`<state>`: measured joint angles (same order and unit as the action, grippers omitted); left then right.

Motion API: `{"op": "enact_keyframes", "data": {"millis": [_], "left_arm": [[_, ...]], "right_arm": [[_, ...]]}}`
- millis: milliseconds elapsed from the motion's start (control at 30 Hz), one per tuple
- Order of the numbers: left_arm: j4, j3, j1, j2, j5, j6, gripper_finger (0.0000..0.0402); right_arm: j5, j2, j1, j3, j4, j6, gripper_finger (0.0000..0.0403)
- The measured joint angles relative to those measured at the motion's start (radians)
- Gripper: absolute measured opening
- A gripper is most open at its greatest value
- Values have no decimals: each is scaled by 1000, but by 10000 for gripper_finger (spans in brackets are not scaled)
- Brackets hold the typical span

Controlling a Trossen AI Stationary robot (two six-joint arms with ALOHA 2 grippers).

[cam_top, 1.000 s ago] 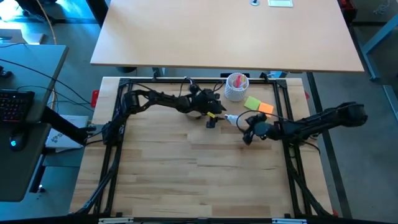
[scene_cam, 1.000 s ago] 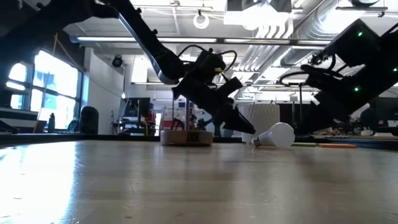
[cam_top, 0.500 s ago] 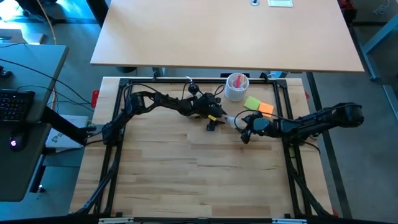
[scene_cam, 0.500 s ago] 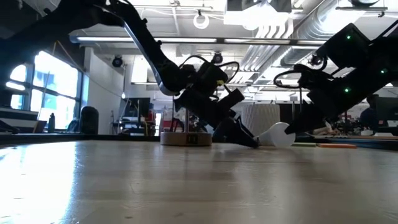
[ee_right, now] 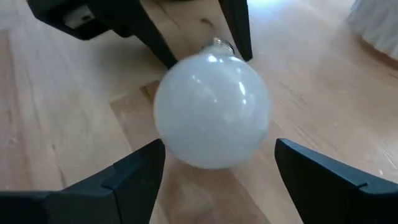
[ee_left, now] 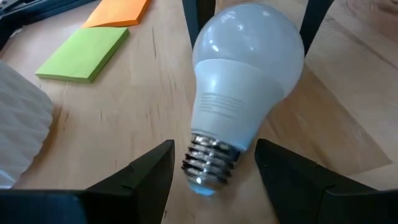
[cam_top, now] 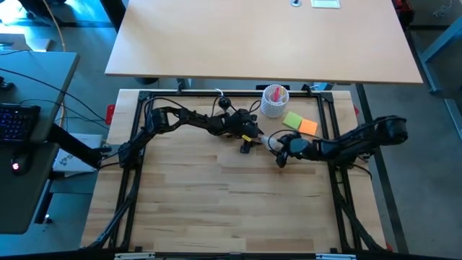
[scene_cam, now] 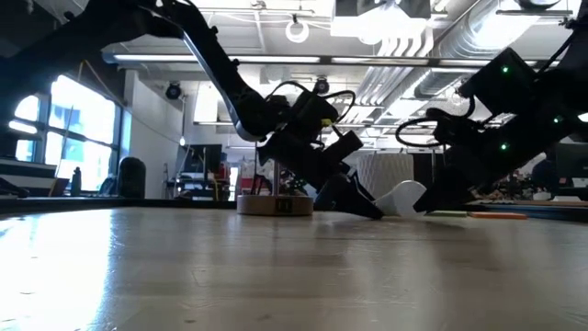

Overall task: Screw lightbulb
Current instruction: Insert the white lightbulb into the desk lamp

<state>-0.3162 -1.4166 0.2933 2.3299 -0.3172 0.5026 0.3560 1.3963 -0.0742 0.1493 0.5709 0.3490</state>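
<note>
The lightbulb [ee_left: 239, 93] lies on its side on the wooden table, white globe toward the right arm and silvery screw base [ee_left: 208, 163] toward the left arm. My left gripper [ee_left: 214, 177] is open, with one finger on each side of the screw base and a gap on both sides. My right gripper [ee_right: 217, 149] is open too, and its fingers stand on either side of the globe [ee_right: 211, 112] without touching it. In the high view the bulb [cam_top: 266, 139] shows between the two grippers.
A round wooden stand [scene_cam: 276, 204] sits on the table behind my left gripper. A white cup with pink contents [cam_top: 274, 101] stands at the far edge. A green pad [cam_top: 294, 119] and an orange pad [cam_top: 309, 126] lie beside it.
My left gripper has sunk to the table at the bulb's screw base. My right gripper has come down and moved toward the table's left, up to the bulb's globe. The bulb has stayed where it lay.
</note>
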Motion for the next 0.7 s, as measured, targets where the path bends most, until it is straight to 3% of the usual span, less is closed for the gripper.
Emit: {"op": "enact_keyframes", "data": {"millis": [400, 700], "left_arm": [[9, 0, -5, 1, -1, -3, 225], [23, 0, -9, 1, -6, -3, 225]], "right_arm": [[26, 170, 3, 34, 139, -57, 341], [72, 195, 13, 35, 264, -96, 341]]}}
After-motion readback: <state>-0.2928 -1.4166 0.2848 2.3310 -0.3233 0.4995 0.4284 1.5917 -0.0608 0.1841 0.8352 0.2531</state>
